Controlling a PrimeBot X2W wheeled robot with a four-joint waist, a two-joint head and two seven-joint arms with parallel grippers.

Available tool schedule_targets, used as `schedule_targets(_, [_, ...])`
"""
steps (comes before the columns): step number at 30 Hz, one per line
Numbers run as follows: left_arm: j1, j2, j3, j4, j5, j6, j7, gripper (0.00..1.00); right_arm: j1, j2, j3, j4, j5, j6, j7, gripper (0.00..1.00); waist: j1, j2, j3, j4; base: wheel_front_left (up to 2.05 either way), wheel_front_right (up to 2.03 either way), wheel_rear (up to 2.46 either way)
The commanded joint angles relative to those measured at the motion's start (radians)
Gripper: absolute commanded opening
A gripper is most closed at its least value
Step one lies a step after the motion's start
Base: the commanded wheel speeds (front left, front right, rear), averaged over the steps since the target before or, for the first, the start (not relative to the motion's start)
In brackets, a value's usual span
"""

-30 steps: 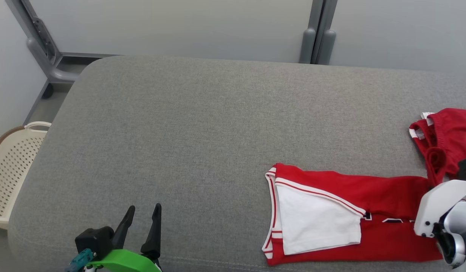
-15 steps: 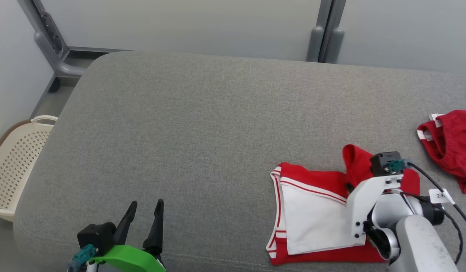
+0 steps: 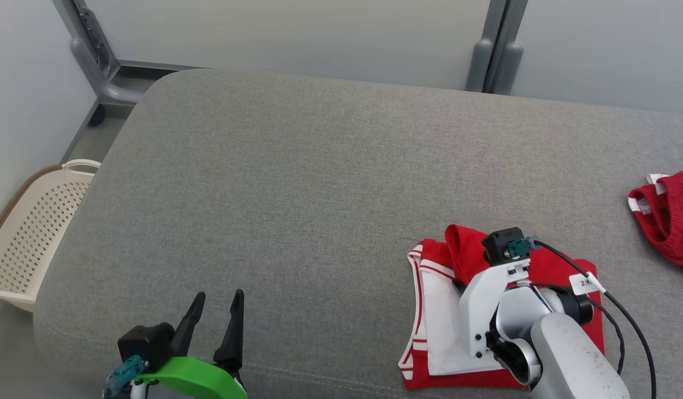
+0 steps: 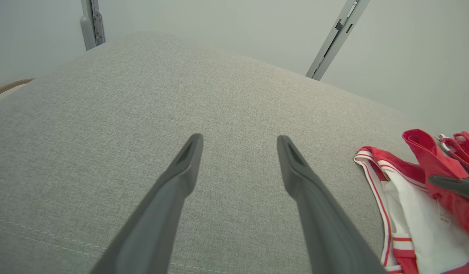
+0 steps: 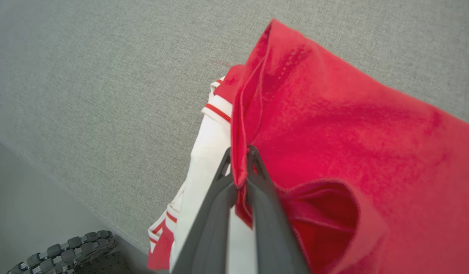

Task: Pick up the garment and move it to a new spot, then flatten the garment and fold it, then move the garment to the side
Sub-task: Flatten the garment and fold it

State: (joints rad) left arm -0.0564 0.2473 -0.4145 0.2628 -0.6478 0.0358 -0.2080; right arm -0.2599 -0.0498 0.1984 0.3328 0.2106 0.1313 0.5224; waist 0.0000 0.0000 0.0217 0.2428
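Note:
The garment (image 3: 438, 321) is a red and white jersey lying near the front right of the grey cushion (image 3: 297, 183). My right gripper (image 3: 459, 285) is shut on a red fold of it (image 5: 333, 125), held raised over the white panel; in the right wrist view its fingertips (image 5: 239, 152) pinch the red edge. The folded-over red layer covers the garment's right half. My left gripper (image 3: 219, 302) stands open above the bare cushion at the front left, well apart from the garment (image 4: 401, 198). Nothing sits between its fingers (image 4: 240, 142).
A second red garment with white trim (image 3: 665, 219) lies at the right edge of the cushion. A cream perforated basket (image 3: 36, 233) sits on the floor to the left. Grey frame posts (image 3: 493, 52) rise behind the cushion along the wall.
My right gripper has carried the red end of the garment leftward, doubling it over the rest. The head camera has shifted too. The left gripper has held still.

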Motion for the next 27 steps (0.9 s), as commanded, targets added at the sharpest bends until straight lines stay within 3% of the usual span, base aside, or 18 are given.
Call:
schedule_targets(1, [-0.01,0.0,0.001,-0.002,-0.009,0.007,-0.006,1.0,-0.018,-0.002,0.01,0.012,0.011,-0.001,-0.011,0.0,0.0,0.0,0.0,0.004,0.0,0.0,0.0])
schedule_targets(13, [-0.014,0.001,-0.004,-0.005,-0.012,0.01,-0.007,1.0,-0.02,-0.002,0.069,0.063,0.044,-0.001,-0.031,0.0,0.0,0.0,0.003,0.008,0.0,0.0,0.0])
schedule_targets(14, [-0.014,0.001,-0.004,-0.005,-0.013,0.01,-0.007,1.0,-0.023,-0.002,0.069,0.064,0.042,-0.001,-0.037,0.07,0.0,0.0,0.003,0.008,0.0,0.0,0.0])
schedule_targets(15, [-0.014,0.002,-0.004,-0.004,-0.014,0.011,-0.007,1.0,-0.026,-0.002,0.066,0.064,0.04,-0.001,-0.048,0.46,0.0,0.0,0.002,0.007,0.0,0.0,0.0])
schedule_targets(16, [-0.014,0.002,-0.005,-0.004,-0.015,0.011,-0.008,1.0,-0.027,-0.003,0.059,0.066,0.048,-0.001,-0.056,1.0,0.0,0.0,0.002,0.006,0.0,0.0,0.0])
schedule_targets(22, [-0.009,0.007,-0.006,-0.004,-0.017,0.015,-0.007,1.0,-0.04,-0.002,0.069,0.013,0.157,-0.001,-0.124,1.0,0.0,0.0,-0.005,0.0,0.0,0.0,0.0])
schedule_targets(27, [0.004,0.011,-0.004,-0.01,-0.018,0.019,-0.011,1.0,-0.046,-0.003,0.016,-0.04,0.126,-0.001,-0.173,1.0,0.0,0.0,-0.01,-0.012,0.0,0.0,0.0])
